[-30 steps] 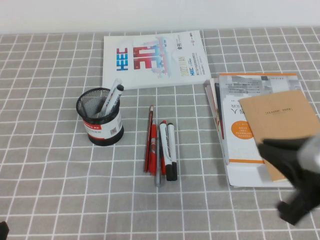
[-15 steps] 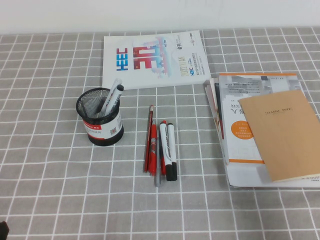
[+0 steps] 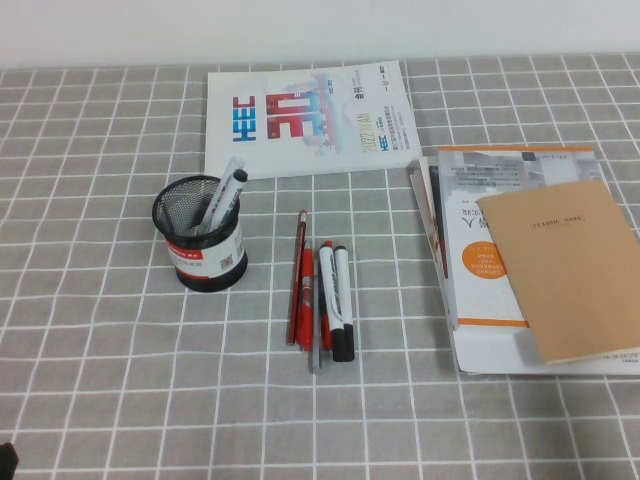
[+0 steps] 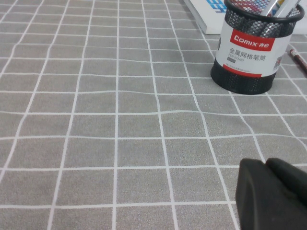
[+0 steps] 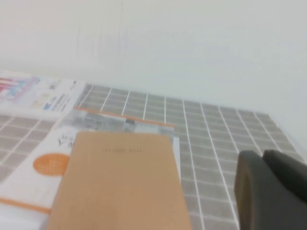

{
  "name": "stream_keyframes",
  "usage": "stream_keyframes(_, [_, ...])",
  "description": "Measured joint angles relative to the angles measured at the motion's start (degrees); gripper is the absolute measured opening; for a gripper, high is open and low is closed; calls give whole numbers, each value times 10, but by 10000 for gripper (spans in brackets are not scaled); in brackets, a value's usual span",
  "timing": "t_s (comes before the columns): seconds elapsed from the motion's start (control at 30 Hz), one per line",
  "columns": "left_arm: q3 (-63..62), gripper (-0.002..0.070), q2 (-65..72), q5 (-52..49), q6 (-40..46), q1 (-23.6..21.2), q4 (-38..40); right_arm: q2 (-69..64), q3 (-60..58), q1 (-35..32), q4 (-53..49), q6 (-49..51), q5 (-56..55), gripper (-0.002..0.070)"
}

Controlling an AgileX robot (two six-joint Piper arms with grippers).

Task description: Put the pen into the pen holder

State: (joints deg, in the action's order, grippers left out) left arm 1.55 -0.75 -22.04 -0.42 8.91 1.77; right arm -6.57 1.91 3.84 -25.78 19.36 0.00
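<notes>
The pen holder [image 3: 201, 243], a black mesh cup with a white and red label, stands left of centre on the table. A slim white pen [image 3: 222, 196] with a dark end leans inside it, its top poking over the rim. The holder [image 4: 247, 48] also shows in the left wrist view, with pen ends [image 4: 279, 6] in its mouth. My left gripper [image 4: 265, 162] is shut and empty, low over the cloth well short of the holder. My right gripper [image 5: 263, 153] is shut and empty, beside the brown notebook [image 5: 117, 184], and is out of the high view.
Several pens lie side by side at the centre: a red pencil [image 3: 299, 262], a red pen [image 3: 306, 297], and two white markers [image 3: 334, 293]. A white booklet [image 3: 308, 118] lies at the back. A stack of books topped by the brown notebook [image 3: 565, 265] lies at right.
My right arm, which hung over the lower right of the book stack one second ago, has drawn back out of the high view. Nothing on the table has moved.
</notes>
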Motion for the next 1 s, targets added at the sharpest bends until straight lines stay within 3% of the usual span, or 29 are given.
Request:
stream_keyframes(0.17, [0, -5, 0, 0, 0, 0, 0, 23, -28, -1, 229, -241, 31, -12])
stream_keyframes(0.27, [0, -5, 0, 0, 0, 0, 0, 54, -34, -1, 317, -314, 74, -12])
stream_keyframes(0.47, [0, -5, 0, 0, 0, 0, 0, 70, -34, -1, 312, -237, 204, -12])
stream_keyframes(1.0, [0, -5, 0, 0, 0, 0, 0, 70, -34, -2, 297, -194, 217, -12])
